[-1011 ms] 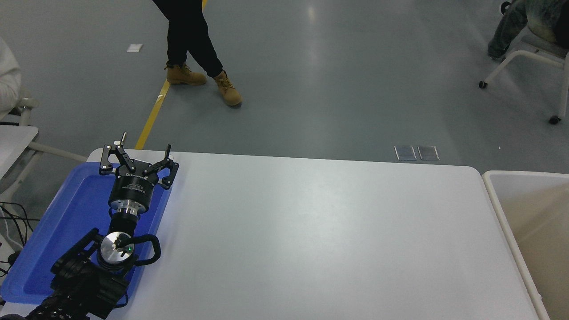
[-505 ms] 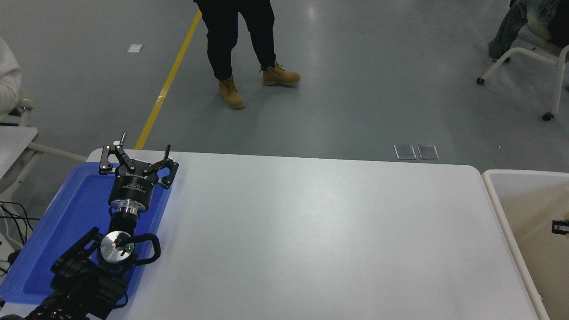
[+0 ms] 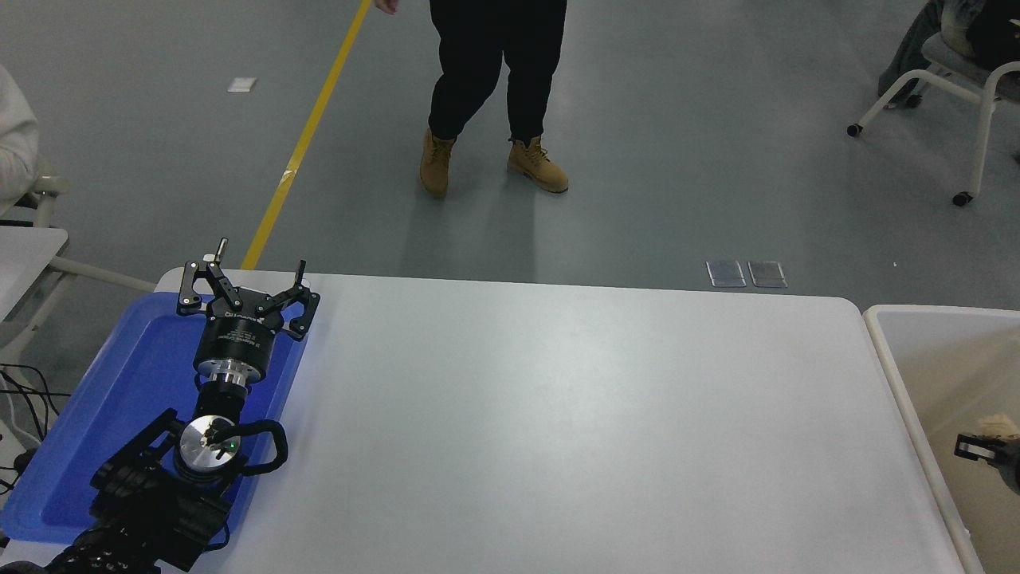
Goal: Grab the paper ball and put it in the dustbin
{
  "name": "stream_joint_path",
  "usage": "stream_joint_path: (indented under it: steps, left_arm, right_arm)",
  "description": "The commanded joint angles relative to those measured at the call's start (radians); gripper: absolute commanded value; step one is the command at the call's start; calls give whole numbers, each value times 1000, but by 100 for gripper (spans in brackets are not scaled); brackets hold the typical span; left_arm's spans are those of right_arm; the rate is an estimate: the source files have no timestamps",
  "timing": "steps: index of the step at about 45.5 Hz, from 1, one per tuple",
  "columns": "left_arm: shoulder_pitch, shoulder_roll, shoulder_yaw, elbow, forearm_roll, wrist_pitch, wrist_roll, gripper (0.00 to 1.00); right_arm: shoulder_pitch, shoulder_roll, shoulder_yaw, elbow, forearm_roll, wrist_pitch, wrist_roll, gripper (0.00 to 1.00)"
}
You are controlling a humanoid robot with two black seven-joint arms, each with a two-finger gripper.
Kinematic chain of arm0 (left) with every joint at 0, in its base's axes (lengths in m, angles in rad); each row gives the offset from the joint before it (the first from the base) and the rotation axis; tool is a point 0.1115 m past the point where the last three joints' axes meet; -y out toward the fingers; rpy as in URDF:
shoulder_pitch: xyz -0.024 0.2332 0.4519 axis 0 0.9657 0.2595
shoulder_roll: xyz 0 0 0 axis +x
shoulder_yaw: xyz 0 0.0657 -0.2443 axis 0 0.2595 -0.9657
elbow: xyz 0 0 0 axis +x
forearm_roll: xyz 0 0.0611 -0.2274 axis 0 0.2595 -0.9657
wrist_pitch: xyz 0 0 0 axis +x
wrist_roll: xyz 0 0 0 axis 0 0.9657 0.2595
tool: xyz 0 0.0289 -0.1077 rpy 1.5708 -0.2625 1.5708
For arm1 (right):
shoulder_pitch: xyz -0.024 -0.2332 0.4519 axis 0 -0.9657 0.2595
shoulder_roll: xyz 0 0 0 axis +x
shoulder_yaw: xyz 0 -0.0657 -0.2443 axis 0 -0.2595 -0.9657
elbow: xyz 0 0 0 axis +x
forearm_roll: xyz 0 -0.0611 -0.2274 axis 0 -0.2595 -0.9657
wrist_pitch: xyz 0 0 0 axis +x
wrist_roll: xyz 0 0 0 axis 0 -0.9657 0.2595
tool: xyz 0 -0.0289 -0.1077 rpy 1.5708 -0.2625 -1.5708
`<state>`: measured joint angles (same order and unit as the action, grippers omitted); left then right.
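Note:
The tan paper ball (image 3: 996,423) shows at the far right edge, inside the cream-beige dustbin (image 3: 892,351), which stands against the table's right end. My right gripper (image 3: 982,443) comes in from the right edge over the bin. Only its tip shows, with the ball held against one black finger. Most of the right arm is out of view. My left gripper (image 3: 243,281) is parked at the lower left above the blue tray, open and empty.
A flat blue tray (image 3: 119,383) lies at the table's left end under the left arm. A person in black trousers and tan boots (image 3: 494,96) stands on the floor beyond the white table (image 3: 558,414). A chair (image 3: 956,88) stands at the upper right.
My right gripper has come further in from the right edge and lower over the bin, with the paper ball moving along. The person has walked to the right. The left arm has not moved.

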<state>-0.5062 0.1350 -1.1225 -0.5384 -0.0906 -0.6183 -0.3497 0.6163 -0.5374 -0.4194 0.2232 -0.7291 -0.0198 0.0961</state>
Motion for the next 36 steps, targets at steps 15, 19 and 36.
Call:
stream_joint_path:
  steps: [15,19,36]
  left_arm:
    - [0,0,0,0,0,0,0,100]
    - [0,0,1,0,0,0,0,100]
    - [0,0,1,0,0,2,0,100]
  right_arm:
    - [0,0,4,-16,48,0,1,100]
    - [14,0,5,-7,50,3,1,100]
    - [144,-10,17,77,50,-9,1,100]
